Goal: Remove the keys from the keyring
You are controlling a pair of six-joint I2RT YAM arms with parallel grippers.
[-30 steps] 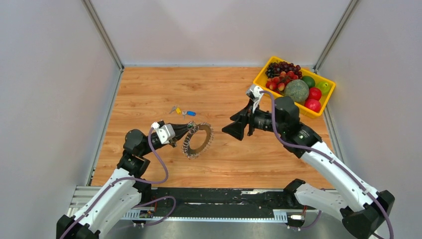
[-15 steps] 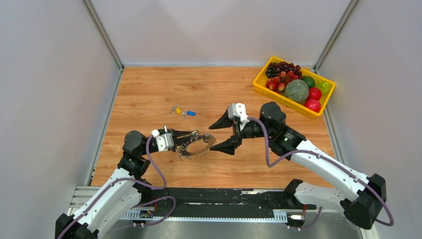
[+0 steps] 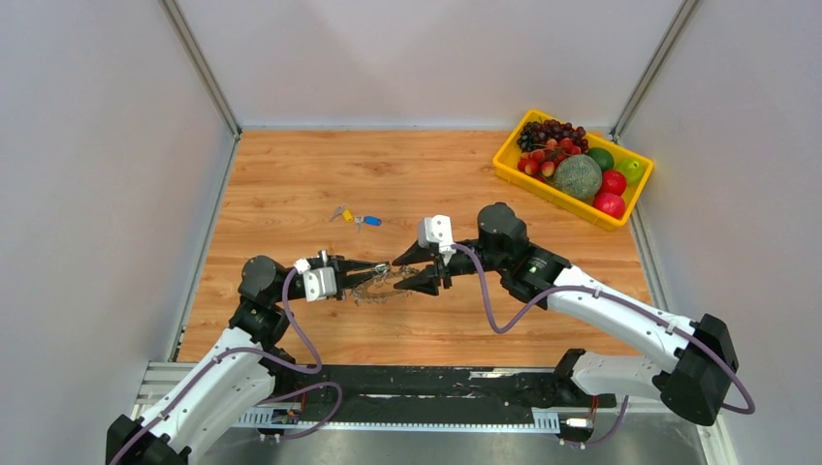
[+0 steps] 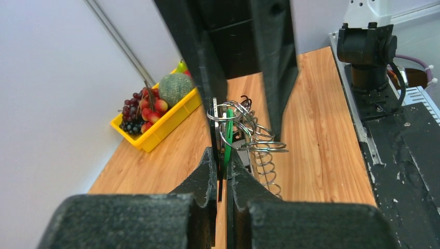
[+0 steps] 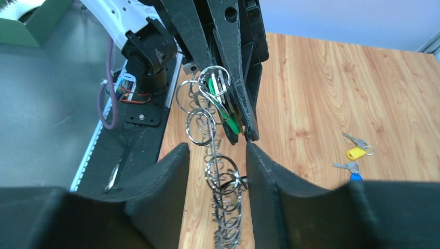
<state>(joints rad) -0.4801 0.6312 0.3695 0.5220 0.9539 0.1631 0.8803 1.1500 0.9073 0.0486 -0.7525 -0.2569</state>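
The keyring (image 3: 373,291), a wire ring strung with small silver rings and keys, hangs edge-on from my left gripper (image 3: 376,266). In the left wrist view my left gripper (image 4: 223,155) is shut on the ring at a green-headed key (image 4: 228,136). My right gripper (image 3: 395,274) is open, its fingers on either side of the ring's far end. In the right wrist view the string of rings (image 5: 224,179) runs between my right gripper's (image 5: 217,148) open fingers without touching them. Two loose keys, yellow-headed (image 3: 346,215) and blue-headed (image 3: 371,221), lie on the table; they also show in the right wrist view (image 5: 355,153).
A yellow tray (image 3: 504,160) of fruit stands at the back right corner and shows in the left wrist view (image 4: 155,129). Grey walls close the table on three sides. The black rail (image 3: 407,383) with the arm bases runs along the near edge.
My right gripper has swung left from near the tray and now straddles the keyring. My left gripper has turned the ring from face-on to edge-on.
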